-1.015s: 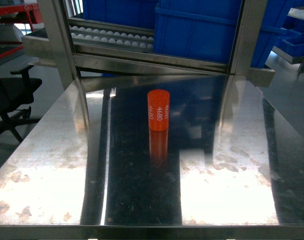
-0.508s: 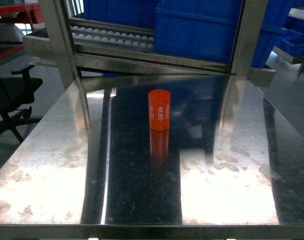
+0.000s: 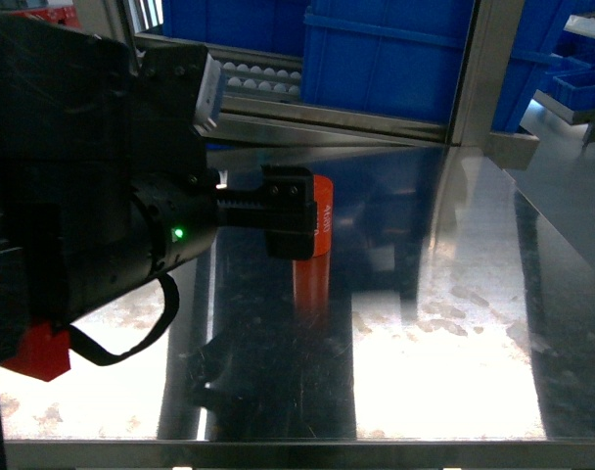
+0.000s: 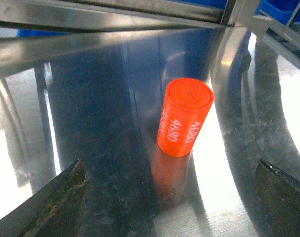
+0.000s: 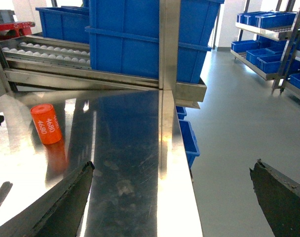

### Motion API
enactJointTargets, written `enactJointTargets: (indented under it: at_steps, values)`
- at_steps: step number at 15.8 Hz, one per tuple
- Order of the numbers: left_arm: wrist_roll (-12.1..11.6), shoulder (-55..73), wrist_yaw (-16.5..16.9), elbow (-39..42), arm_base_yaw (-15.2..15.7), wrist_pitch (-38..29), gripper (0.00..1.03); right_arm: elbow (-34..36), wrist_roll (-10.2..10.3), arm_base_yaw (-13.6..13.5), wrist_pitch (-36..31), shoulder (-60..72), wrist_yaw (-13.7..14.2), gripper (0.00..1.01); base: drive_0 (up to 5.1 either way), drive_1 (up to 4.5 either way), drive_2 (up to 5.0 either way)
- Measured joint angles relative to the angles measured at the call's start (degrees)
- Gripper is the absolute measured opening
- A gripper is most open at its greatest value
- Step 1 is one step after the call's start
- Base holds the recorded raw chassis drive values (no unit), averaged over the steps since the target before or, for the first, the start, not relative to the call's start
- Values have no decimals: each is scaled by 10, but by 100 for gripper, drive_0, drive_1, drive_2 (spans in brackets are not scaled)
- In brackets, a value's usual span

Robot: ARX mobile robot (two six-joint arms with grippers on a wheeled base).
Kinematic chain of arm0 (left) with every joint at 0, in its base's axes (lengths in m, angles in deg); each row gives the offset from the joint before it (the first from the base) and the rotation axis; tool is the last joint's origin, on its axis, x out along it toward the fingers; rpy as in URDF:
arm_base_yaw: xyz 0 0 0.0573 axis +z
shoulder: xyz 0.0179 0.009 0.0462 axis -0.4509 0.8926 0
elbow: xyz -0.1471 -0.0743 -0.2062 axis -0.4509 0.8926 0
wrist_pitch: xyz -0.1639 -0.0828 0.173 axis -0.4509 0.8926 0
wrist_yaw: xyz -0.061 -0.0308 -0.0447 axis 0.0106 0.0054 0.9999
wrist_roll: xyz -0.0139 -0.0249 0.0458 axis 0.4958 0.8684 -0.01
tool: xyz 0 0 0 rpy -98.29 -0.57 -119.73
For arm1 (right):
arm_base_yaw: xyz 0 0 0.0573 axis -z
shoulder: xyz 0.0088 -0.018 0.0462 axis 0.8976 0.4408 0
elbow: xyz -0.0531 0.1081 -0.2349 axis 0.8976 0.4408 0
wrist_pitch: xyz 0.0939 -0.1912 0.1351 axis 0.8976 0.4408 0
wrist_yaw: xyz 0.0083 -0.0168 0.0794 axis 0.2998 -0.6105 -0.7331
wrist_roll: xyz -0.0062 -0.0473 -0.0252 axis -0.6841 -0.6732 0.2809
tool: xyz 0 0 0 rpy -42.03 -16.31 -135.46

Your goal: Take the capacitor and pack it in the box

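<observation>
Behind, blue crates [image 5: 140, 39], contents unseen, capacitor [image 4: 184, 117] upright.

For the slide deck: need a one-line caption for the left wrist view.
Open left gripper approaching an upright orange capacitor marked 4680 on a reflective steel table.

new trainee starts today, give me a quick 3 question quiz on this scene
1. True or false: the orange capacitor lies on its side on the steel table.
2. Which gripper is close to the capacitor? A) left gripper B) right gripper C) neither
3. Fill in: the white number printed on the capacitor reads ____.

Key:
1. False. It stands upright.
2. A. The left wrist view shows the capacitor just ahead between its open fingers, not yet gripped; the right gripper is open too, off to the side.
3. 4680
</observation>
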State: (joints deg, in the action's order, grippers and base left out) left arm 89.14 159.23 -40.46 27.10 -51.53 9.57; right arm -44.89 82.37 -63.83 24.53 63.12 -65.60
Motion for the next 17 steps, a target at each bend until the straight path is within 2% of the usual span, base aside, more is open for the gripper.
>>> enactJointTargets:
  at_steps: [3,7,13,15,17]
  values:
    - [-15,61,9,-45,-6,10,98,0,0,0,0,0,0,98,0,0,0]
    - [-14,136,19,-134,-9,39,98,0,0,0,0,0,0,98,0,0,0]
    - [-15,262,21,-318,5,133,98,0,0,0,0,0,0,98,0,0,0]
    - [-14,280,23,-353,5,156,98,0,0,0,0,0,0,98,0,0,0]
    - [-7,287,26,-368,5,177,78,0,0,0,0,0,0,98,0,0,0]
